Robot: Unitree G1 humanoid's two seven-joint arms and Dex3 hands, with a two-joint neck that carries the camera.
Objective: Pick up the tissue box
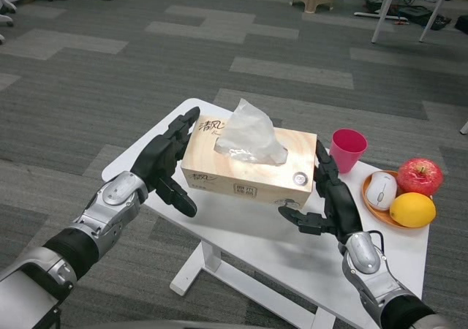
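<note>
A wood-patterned tissue box (252,169) with a white tissue (248,135) sticking out of its top is near the middle of the white table (292,248). My left hand (167,162) presses flat against the box's left end, fingers stretched along it and thumb below. On the opposite end my right hand (329,194) presses with fingers upright and thumb pointing inward under the box's front corner. The box is clamped between the two hands. I cannot tell whether its underside is off the table.
A pink cup (347,150) stands just behind the box's right end, close to my right hand. At the table's right edge an orange plate (373,210) holds a red apple (420,175), a lemon (412,209) and a white mouse (382,190).
</note>
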